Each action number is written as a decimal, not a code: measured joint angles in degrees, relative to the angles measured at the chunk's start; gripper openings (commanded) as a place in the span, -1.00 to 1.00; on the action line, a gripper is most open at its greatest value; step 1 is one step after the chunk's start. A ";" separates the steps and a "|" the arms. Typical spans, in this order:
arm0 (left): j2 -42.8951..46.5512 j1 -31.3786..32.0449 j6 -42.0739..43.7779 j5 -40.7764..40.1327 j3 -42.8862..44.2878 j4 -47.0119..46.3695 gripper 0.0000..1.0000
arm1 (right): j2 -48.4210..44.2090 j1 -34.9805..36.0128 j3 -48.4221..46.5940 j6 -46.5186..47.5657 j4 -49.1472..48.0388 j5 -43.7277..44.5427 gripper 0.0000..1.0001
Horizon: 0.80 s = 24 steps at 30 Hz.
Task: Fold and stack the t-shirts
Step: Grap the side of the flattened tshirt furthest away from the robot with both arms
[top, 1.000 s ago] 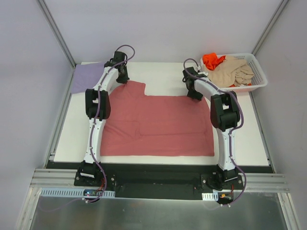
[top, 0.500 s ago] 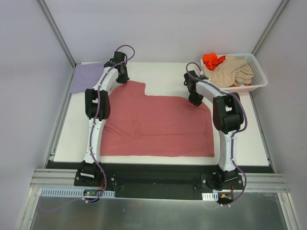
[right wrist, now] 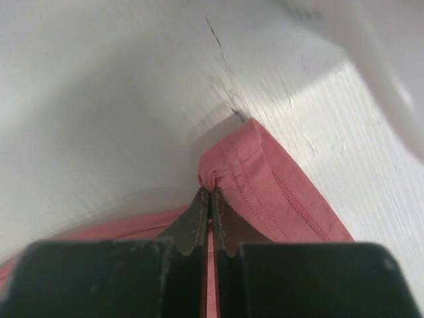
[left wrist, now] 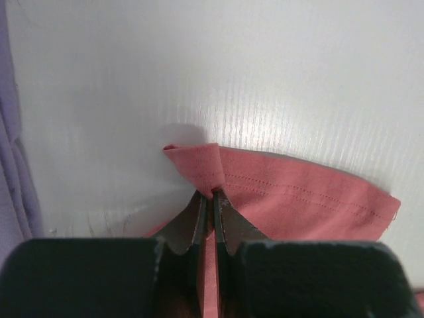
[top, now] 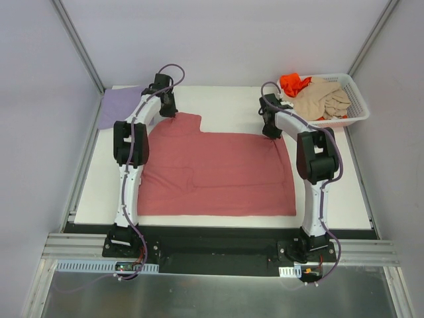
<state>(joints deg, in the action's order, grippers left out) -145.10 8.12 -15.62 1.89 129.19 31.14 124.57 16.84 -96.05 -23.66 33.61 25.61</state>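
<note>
**Top external view: left pincer (top: pixel 171 111) and right pincer (top: pixel 271 134) both pinch the rose-red t-shirt (top: pixel 218 173)**

The rose-red t-shirt lies spread flat on the white tabletop (top: pixel 232 106), and it reaches from both pincers toward the arm bases. Each pincer sits at one far corner of this cloth.

In the left wrist view, the left pincer (left wrist: pixel 212 195) has its fingers pressed together on a small fold of the red hem (left wrist: pixel 199 162). The rest of this edge runs to the right of the pincer and lies on the tabletop. The lavender t-shirt (left wrist: pixel 10 165) is at the far left of the pincer, apart from the red cloth. From above, this lavender t-shirt (top: pixel 119 106) lies flat, just to the left of the left pincer.

In the right wrist view, the right pincer (right wrist: pixel 211 192) is also closed tight, and it pinches the stitched corner of the red cloth (right wrist: pixel 265 192). The hem goes down to the right of the fingers.

To the right of the right pincer and a little farther away stands a white mesh basket (top: pixel 358 99). It holds a beige t-shirt (top: pixel 322 98) and an orange t-shirt (top: pixel 291 83), both crumpled.
</note>
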 measured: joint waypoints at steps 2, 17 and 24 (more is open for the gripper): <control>1.66 -0.07 0.07 1.14 -3.21 -2.05 -1.00 | -0.02 -0.52 0.00 1.09 -2.03 -0.79 -0.99; 18.60 -0.46 0.44 7.26 -29.57 -12.90 -1.00 | -7.06 -0.46 7.82 3.50 -6.73 -5.20 -0.99; 35.50 0.55 0.48 7.17 -49.31 -22.05 -1.00 | -14.75 0.22 16.68 4.44 -8.68 -7.10 -0.99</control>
<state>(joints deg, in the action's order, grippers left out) -109.60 8.67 -15.14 9.06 79.88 9.08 109.82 17.06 -79.37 -19.22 24.93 18.50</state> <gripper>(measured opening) 0.011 0.012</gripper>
